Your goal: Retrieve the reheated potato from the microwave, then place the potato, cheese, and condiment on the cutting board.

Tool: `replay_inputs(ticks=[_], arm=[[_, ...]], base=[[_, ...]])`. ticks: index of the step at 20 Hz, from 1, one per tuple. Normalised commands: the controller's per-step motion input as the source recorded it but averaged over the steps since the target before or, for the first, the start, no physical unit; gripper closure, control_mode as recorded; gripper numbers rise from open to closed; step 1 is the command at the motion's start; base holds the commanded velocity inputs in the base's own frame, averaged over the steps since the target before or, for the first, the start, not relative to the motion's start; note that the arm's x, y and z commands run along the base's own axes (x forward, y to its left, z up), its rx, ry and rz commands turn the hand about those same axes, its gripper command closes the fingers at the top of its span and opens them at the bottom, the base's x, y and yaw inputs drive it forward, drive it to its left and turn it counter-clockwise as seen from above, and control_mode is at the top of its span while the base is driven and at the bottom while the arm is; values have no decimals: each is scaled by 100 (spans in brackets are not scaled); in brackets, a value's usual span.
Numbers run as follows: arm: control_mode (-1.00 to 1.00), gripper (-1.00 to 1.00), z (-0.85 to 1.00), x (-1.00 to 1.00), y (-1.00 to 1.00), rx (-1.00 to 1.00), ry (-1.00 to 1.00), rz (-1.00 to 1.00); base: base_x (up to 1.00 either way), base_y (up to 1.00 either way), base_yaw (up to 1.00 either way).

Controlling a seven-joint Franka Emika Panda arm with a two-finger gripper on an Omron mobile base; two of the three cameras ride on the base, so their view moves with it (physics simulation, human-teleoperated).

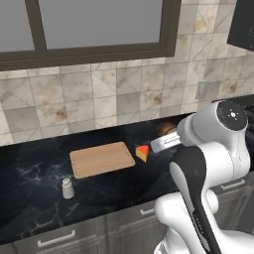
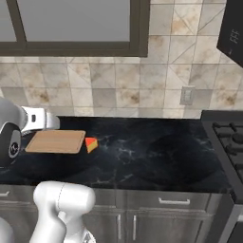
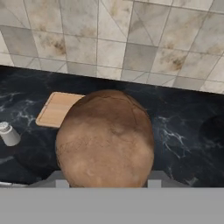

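The potato (image 3: 105, 140), a rough brown lump, looms large in the hand view with my gripper (image 3: 107, 180) shut on it, above the black counter. From the left base view the potato (image 1: 165, 128) peeks out behind my white hand, to the right of the cheese (image 1: 143, 152). The wooden cutting board (image 1: 101, 158) lies flat left of the cheese, bare. The grey condiment (image 1: 67, 188) shaker stands in front of the board's left corner. A corner of the black microwave (image 2: 232, 31) hangs at the upper right.
A black stove (image 2: 228, 137) adjoins the counter on the right. The tiled wall with an outlet (image 2: 187, 95) and a dark-framed window (image 1: 99, 25) rises behind. Grey drawers run below the counter's front edge.
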Motion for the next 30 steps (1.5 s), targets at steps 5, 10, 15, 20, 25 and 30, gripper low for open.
replay_inputs(ticks=[5, 10, 15, 20, 25, 30], arm=[[100, 100, 0, 0, 0, 0, 0, 0], [100, 100, 0, 0, 0, 0, 0, 0], [100, 100, 0, 0, 0, 0, 0, 0], [100, 100, 0, 0, 0, 0, 0, 0], [100, 100, 0, 0, 0, 0, 0, 0], [100, 100, 0, 0, 0, 0, 0, 0]], base=[[5, 38, 7], [2, 39, 14], [10, 51, 10], [45, 42, 1], [74, 27, 0], [49, 18, 2]])
